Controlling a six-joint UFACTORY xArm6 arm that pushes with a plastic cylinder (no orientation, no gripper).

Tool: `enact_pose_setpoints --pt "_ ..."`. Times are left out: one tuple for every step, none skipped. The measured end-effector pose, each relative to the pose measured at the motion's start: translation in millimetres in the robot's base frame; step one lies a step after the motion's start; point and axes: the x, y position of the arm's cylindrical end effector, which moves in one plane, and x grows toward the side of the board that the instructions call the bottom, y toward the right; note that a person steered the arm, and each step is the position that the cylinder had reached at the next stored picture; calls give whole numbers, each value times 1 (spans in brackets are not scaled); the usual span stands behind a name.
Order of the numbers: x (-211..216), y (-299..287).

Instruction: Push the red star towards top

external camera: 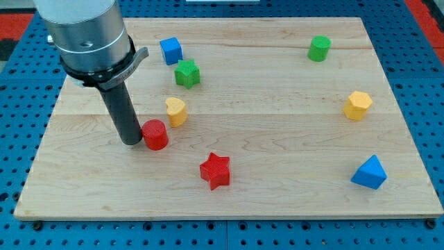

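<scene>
Count: eight blocks on one wooden board (277, 201) — two red, two yellow, two green... and two blue, so eight in all.
Red: a star (215, 170) and a cylinder (155, 134).
Yellow: one block (176, 111) near the cylinder, one (358, 105) near the board's 3 o'clock edge.
Green: a star (186, 73) and a cylinder (319, 48).
Blue: a cube (171, 50) and a wedge-like block (369, 172).
Tip: the arm's tip (131, 142) rests on the board at 9 o'clock of the red cylinder, touching it or just beside it.
Jaws: the rod carries none, so nothing opens, closes or grips.
Task block: the red star lies at 5 o'clock of the red cylinder, apart from it, near the board's 6 o'clock edge and apart from the tip.
Edges: the blue cube and green cylinder sit near the 12 o'clock edge; the blue wedge-like block is near the 4 o'clock corner.
Open room: bare wood runs from the red star toward 12 o'clock, with the green star and nearer yellow block off at 11 o'clock of it.
Containers: the board is the only carrier; all eight blocks lie on it.
</scene>
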Motion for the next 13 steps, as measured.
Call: enact_pose_setpoints --pt "0 15" --pt "0 15" --pt "0 15" --pt "17 15" --pt "99 15" --pt "122 16" --pt "123 40" --pt "113 124" --pt "95 179" --pt "91 181" --pt "91 180" --pt "92 157" --pt "100 148"
